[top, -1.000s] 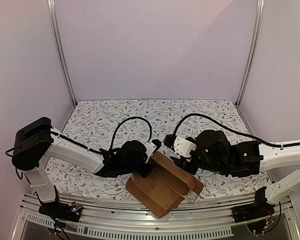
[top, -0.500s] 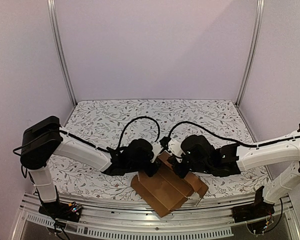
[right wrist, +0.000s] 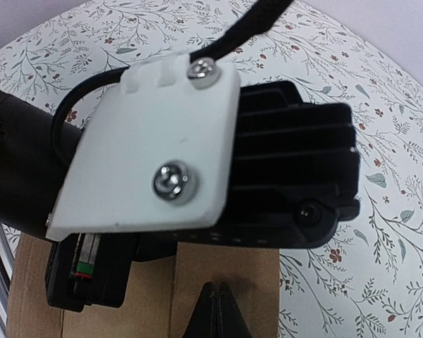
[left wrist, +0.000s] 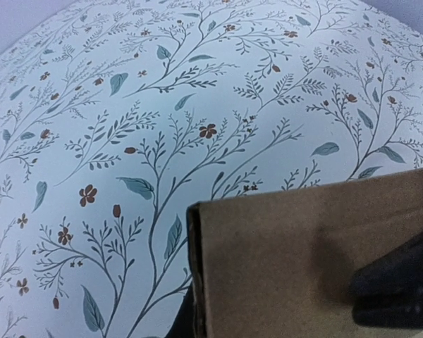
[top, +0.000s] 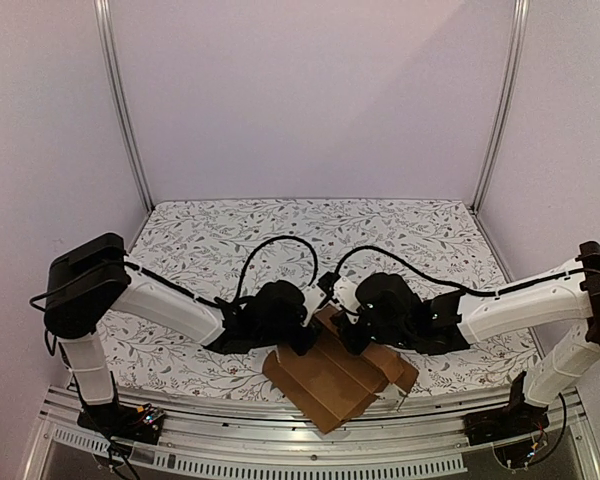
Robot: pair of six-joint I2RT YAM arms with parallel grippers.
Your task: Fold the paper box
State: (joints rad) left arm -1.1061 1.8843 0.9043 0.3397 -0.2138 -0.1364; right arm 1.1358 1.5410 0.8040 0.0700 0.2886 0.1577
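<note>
Over the paper box (top: 325, 385), right gripper (right wrist: 215, 292) (closed)

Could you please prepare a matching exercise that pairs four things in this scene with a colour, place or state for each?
Things:
1. paper box
2. left gripper
3. right gripper
4. table cover

Descriptions:
A. fingertips pressed together over the cardboard
B. white with a leaf-and-flower print
C. plain brown, near the front edge of the table
D. closed on a cardboard panel

Pairs: 1-C, 2-D, 3-A, 4-B
</note>
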